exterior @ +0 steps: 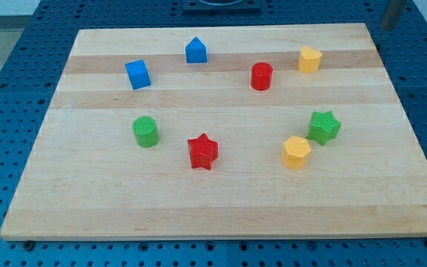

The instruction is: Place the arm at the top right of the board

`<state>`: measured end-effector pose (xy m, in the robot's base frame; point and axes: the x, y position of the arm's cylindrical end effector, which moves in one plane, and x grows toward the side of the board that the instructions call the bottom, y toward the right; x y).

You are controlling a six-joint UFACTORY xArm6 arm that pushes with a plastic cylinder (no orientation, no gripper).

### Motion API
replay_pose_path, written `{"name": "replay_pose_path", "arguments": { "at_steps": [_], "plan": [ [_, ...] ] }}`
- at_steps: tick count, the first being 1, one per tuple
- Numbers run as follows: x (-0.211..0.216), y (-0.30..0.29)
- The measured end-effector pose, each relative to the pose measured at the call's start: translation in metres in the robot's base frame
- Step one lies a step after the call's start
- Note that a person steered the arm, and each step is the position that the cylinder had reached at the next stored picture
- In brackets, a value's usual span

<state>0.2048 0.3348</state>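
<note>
My tip (386, 28) hangs just past the board's (221, 208) top right corner, clear of the nearest yellow block (309, 59).

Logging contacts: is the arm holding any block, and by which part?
Nothing is held. Only part of the dark rod shows at the view's top right; my tip can be seen.

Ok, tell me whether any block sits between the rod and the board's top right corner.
Nothing visible does. My tip shows at the view's top right, just off the board's corner. The nearest block, the yellow block, lies further left and lower, off that path.
</note>
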Motion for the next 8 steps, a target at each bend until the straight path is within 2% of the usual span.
{"name": "replay_pose_path", "arguments": {
  "at_steps": [1, 2, 3, 4, 6, 7, 8],
  "plan": [
    [0.052, 0.0],
    [0.136, -0.007],
    [0.177, -0.028],
    [0.165, -0.028],
    [0.073, -0.021],
    [0.054, -0.035],
    [0.055, -0.086]
  ]
}}
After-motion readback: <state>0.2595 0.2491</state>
